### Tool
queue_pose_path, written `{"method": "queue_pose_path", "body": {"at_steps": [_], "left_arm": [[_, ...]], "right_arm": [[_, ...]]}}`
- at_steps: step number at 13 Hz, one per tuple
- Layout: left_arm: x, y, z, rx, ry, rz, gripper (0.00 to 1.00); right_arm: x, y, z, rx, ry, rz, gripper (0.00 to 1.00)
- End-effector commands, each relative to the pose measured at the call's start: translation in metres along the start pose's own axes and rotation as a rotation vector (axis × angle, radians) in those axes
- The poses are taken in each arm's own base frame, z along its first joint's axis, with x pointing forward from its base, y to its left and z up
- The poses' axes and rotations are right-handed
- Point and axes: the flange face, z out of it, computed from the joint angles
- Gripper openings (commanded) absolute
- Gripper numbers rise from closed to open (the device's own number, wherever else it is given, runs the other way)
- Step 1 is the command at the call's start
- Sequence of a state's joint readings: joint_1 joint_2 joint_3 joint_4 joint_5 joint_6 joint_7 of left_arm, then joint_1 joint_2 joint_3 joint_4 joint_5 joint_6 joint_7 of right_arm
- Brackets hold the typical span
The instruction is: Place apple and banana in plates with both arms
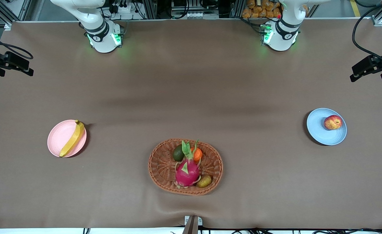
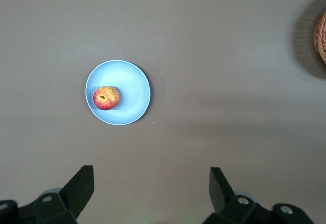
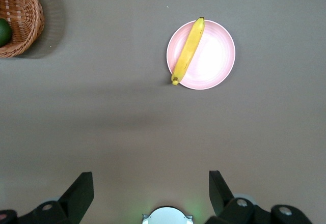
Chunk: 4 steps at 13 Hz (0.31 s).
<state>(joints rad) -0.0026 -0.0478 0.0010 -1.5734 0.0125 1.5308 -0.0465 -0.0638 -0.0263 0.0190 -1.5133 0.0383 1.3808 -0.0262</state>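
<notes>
The red and yellow apple [image 1: 333,122] lies in the light blue plate [image 1: 321,133] toward the left arm's end of the table; both show in the left wrist view, apple [image 2: 106,98] on plate [image 2: 132,89]. The yellow banana [image 1: 72,138] lies across the pale pink plate [image 1: 58,138] toward the right arm's end; both show in the right wrist view, banana [image 3: 188,50] on plate [image 3: 214,56]. My left gripper [image 2: 152,188] is open and empty, high over bare table. My right gripper [image 3: 151,191] is open and empty, high over bare table. Both grippers show in the front view.
An oval brown wicker basket [image 1: 158,165] stands nearer the front camera between the plates, holding a pink dragon fruit [image 1: 186,172], an orange fruit, a green fruit and a brownish fruit. Its edge shows in both wrist views. Both arm bases [image 1: 103,35] stand at the table's back edge.
</notes>
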Motion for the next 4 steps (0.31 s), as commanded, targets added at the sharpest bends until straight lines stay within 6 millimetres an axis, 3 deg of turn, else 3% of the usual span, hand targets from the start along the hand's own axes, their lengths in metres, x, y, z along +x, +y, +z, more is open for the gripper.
{"method": "queue_pose_path", "body": {"at_steps": [1,4], "left_arm": [[0.0020,0.0067,-0.0045,-0.015,-0.003,-0.005,1.00],[0.0012,0.0110,-0.0054,-0.015,-0.001,0.001,1.00]], "right_arm": [[-0.0038,0.0050,-0.0065,0.007,0.010,0.016,1.00],[-0.0030,-0.0011,-0.0049,0.010,0.007,0.008,1.00]]}}
